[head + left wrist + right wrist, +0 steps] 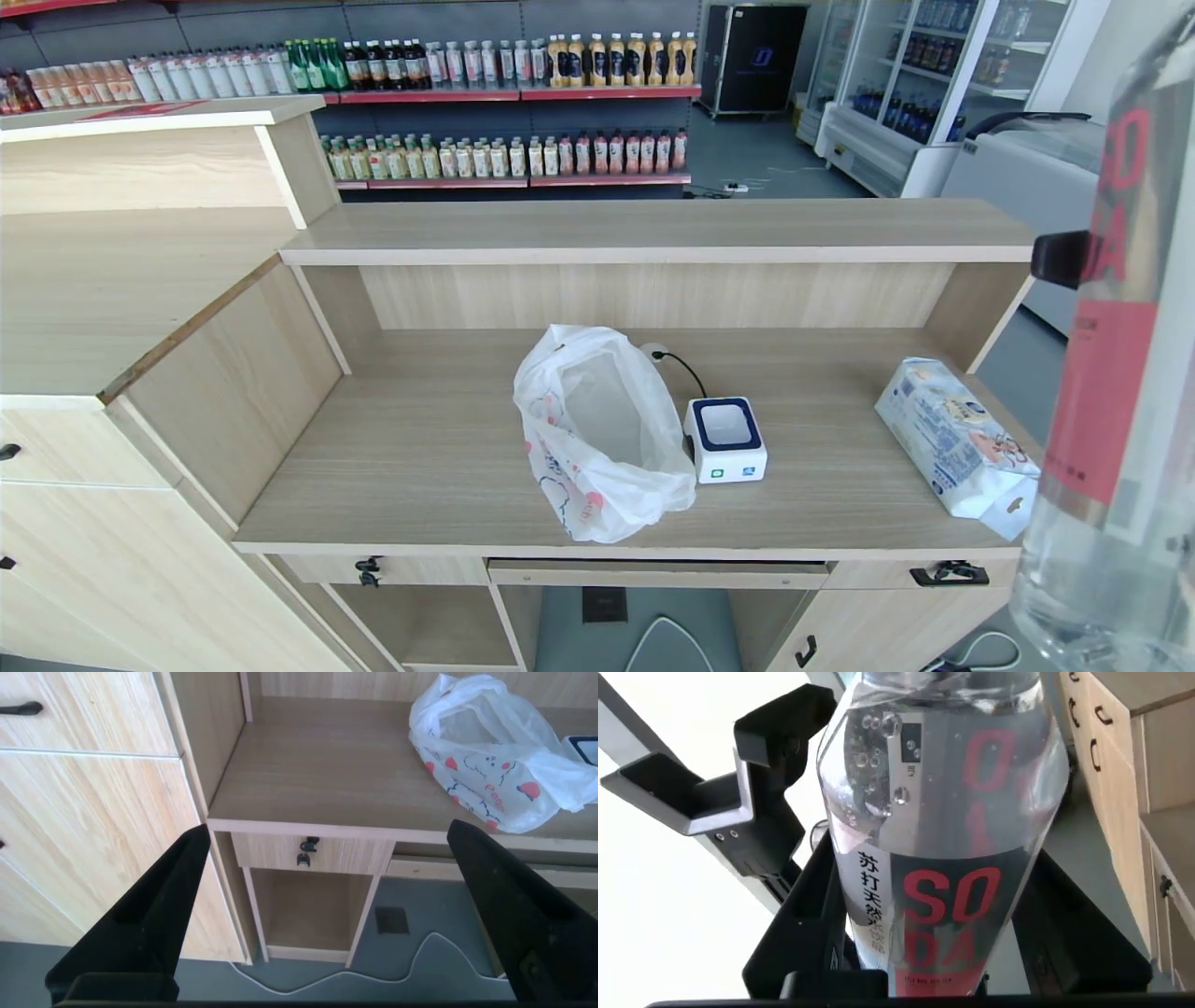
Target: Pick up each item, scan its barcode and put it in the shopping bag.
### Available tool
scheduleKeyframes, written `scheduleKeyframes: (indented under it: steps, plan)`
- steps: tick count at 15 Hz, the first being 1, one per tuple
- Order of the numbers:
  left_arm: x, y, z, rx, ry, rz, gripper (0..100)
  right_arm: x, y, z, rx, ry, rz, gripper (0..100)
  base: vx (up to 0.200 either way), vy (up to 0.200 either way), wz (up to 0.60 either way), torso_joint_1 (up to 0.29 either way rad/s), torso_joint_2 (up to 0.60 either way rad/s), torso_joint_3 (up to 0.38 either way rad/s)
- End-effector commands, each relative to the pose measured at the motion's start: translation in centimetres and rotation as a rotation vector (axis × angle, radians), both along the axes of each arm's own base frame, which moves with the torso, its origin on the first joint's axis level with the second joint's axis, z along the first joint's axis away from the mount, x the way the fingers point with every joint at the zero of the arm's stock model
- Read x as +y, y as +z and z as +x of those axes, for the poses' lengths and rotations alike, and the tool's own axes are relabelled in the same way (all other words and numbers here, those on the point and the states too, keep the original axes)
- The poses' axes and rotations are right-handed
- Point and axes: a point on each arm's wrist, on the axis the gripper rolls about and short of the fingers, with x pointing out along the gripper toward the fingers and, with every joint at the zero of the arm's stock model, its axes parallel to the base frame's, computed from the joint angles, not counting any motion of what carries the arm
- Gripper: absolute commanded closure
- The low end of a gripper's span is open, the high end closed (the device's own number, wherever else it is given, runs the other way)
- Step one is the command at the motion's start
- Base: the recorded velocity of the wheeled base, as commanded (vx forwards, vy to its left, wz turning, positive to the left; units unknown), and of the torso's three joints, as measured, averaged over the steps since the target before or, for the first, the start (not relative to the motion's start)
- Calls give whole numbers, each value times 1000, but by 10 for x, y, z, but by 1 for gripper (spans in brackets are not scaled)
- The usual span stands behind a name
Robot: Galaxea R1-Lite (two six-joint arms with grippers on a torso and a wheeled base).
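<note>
Carefully, with the right gripper [943,943] clamped on the soda bottle [1111,401] held high at the right, well apart from the scanner [726,437] beside the shopping bag [597,439] on the worktop [420,457], lower it barcode-down over the scanner window, while the left gripper [327,859] hangs wide open

Shop: drink shelves [504,65], fridges [934,75], checkout counter [448,448], scanner [725,439].

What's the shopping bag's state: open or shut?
Open. The shopping bag sits on the counter with its mouth gaping, pale inside showing; no item visible in it.
</note>
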Motion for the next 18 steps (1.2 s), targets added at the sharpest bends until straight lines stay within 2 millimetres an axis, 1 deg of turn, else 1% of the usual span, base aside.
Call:
scheduleKeyframes:
  steps: [1, 3, 6, 8, 13, 18]
  plan:
    - [0, 0, 0, 0, 1, 0, 0, 7, -3, 2, 16, 34, -8, 100, 0, 0, 0, 0, 0, 0]
    - [0, 0, 0, 0, 1, 0, 0, 12, -4, 2, 25, 61, -18, 100, 0, 0, 0, 0, 0, 0]
    - [0, 0, 0, 0, 1, 0, 0, 18, 4, 0, 50, 104, -32, 100, 0, 0, 0, 0, 0, 0]
    - [0, 0, 0, 0, 1, 0, 0, 22, 6, 6, 58, 116, -36, 100, 0, 0, 0, 0, 0, 0]
    - [0, 0, 0, 0, 1, 0, 0, 24, 4, 11, 78, 140, -78, 100, 0, 0, 0, 0, 0, 0]
    - [0, 0, 0, 0, 1, 0, 0, 25, 10, 13, 86, 142, -79, 100, 0, 0, 0, 0, 0, 0]
